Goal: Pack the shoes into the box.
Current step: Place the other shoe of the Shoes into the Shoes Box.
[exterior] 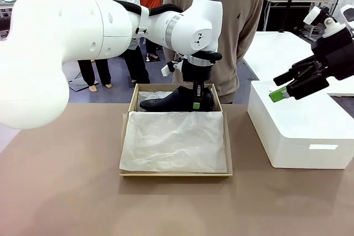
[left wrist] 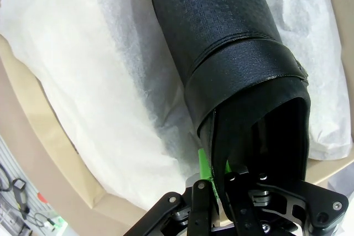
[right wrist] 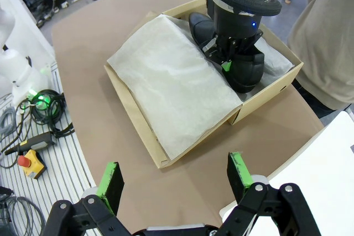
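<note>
The tan cardboard box (exterior: 176,174) sits mid-table, lined with white tissue paper (exterior: 174,139) that covers its near half. One glossy black shoe (exterior: 168,100) lies across the far end of the box, toe to picture left. My left gripper (exterior: 197,102) reaches down from above and is shut on the shoe's heel rim. In the left wrist view the green pad (left wrist: 204,167) pinches the shoe (left wrist: 221,42) at its heel collar, over tissue and the box wall (left wrist: 44,131). My right gripper (exterior: 281,92) hangs open and empty at the right; its own view shows the box (right wrist: 193,146) and the shoe (right wrist: 246,69) beyond its open fingertips (right wrist: 176,178).
A large white plastic box (exterior: 301,131) stands at the table's right, under my right gripper. A person in a beige sweater (exterior: 232,20) stands right behind the cardboard box at the far edge. Bare brown tabletop (exterior: 166,208) lies in front and to the left.
</note>
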Controlling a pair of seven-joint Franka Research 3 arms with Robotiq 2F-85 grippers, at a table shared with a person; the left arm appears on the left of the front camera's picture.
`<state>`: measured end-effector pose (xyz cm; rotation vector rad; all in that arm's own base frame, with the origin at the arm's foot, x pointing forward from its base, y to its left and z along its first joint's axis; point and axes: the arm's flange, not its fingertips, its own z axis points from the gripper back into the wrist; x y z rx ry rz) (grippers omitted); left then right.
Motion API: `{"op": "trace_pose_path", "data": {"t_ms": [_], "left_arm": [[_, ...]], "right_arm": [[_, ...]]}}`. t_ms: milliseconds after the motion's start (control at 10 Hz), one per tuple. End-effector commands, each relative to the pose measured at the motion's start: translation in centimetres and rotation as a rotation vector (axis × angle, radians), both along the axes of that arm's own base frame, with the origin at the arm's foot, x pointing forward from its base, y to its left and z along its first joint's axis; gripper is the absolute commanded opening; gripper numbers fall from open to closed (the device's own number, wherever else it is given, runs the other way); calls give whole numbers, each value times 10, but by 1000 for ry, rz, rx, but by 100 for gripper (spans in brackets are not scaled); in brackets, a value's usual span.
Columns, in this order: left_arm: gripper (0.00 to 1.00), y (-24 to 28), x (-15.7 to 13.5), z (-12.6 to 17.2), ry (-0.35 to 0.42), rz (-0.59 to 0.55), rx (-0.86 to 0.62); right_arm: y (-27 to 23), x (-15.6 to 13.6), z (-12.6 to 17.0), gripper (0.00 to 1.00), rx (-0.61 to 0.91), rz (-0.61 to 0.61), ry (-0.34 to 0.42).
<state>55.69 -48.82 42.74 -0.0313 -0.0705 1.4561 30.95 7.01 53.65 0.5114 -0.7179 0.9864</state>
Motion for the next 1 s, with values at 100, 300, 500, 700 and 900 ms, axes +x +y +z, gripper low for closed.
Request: {"op": "trace_pose_path", "data": {"t_ms": [100, 300, 500, 700, 900], "left_arm": [[18, -2, -2, 7, -26, 47, 34], [56, -1, -3, 12, -21, 48, 31], [96, 1, -5, 28, -31, 57, 28], [100, 7, -8, 58, -53, 74, 16], [100, 19, -9, 68, -43, 94, -5]], "right_arm": [[1, 3, 0, 100, 28, 25, -14], [1, 3, 0, 100, 28, 25, -14], [1, 3, 0, 100, 28, 25, -14], [1, 3, 0, 100, 28, 25, -14], [1, 3, 0, 100, 28, 25, -14]]}}
